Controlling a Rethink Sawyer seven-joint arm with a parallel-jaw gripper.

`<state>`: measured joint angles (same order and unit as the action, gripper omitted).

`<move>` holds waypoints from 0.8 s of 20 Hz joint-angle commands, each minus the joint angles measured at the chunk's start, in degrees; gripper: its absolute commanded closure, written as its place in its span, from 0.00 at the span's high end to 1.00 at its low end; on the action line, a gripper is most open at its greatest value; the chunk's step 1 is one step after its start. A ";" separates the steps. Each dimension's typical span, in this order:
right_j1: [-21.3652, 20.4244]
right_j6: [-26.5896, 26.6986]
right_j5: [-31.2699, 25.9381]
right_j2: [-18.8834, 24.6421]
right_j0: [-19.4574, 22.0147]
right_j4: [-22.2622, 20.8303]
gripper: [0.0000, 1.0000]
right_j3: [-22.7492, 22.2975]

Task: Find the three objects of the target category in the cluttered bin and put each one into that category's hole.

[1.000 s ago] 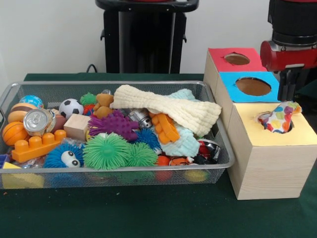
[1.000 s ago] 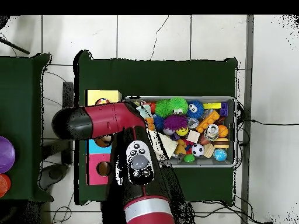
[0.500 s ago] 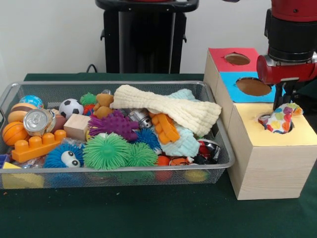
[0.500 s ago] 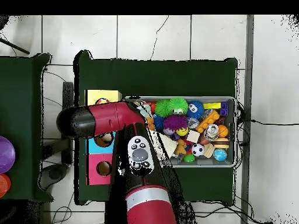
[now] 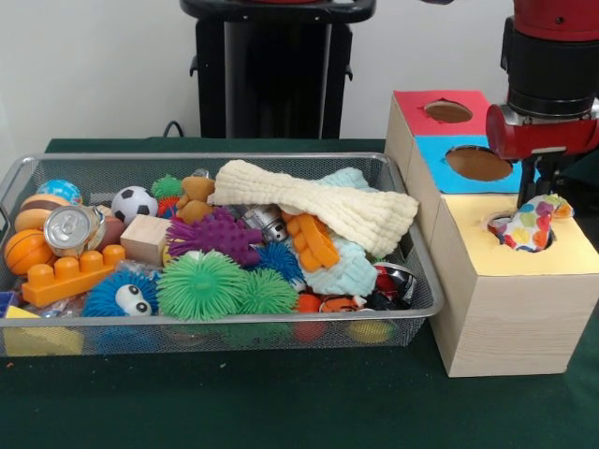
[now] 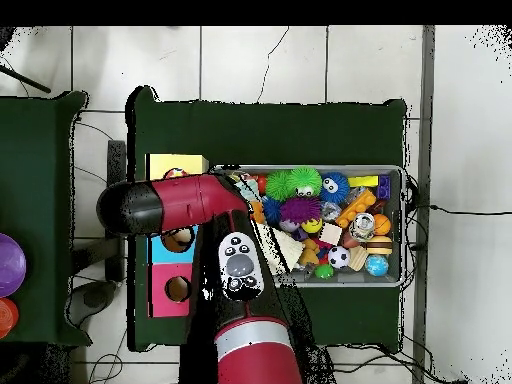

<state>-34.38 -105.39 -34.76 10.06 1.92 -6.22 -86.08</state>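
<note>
A piece of cloth point(image 5: 530, 227), white with coloured dots, sits in the round hole of the yellow-faced wooden box point(image 5: 510, 309) and sticks out of it. My gripper point(image 5: 546, 185) hangs just above and slightly behind the cloth, under the red wrist. I cannot tell whether it touches the cloth. The silver wire-mesh bin point(image 5: 225, 332) lies to the left, full of clutter. No other dotted cloth shows among the clutter. In the overhead view the arm point(image 6: 175, 205) covers the gripper and part of the yellow box point(image 6: 178, 164). The bin point(image 6: 401, 225) lies to the right.
The blue-faced box point(image 5: 477, 164) and the red-faced box point(image 5: 447, 110) stand behind the yellow one. The bin holds spiky balls point(image 5: 200, 285), a cream knitted cloth point(image 5: 318, 204), an orange brick point(image 5: 70, 276), a can point(image 5: 71, 227) and small balls. The black pedestal point(image 5: 276, 70) stands behind it.
The arm came lower over the yellow box, and the dotted cloth settled a little deeper into the hole. In the last half second almost nothing moved.
</note>
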 commanded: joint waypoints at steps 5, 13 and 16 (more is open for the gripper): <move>2.14 -5.87 -3.12 2.34 1.32 2.66 0.00 -1.16; 0.31 -3.25 -4.20 2.71 2.79 2.72 0.00 -3.04; 0.87 -2.12 -2.22 2.51 3.12 1.19 0.00 -3.48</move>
<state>-34.67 -105.39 -34.75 10.07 2.69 -4.93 -86.24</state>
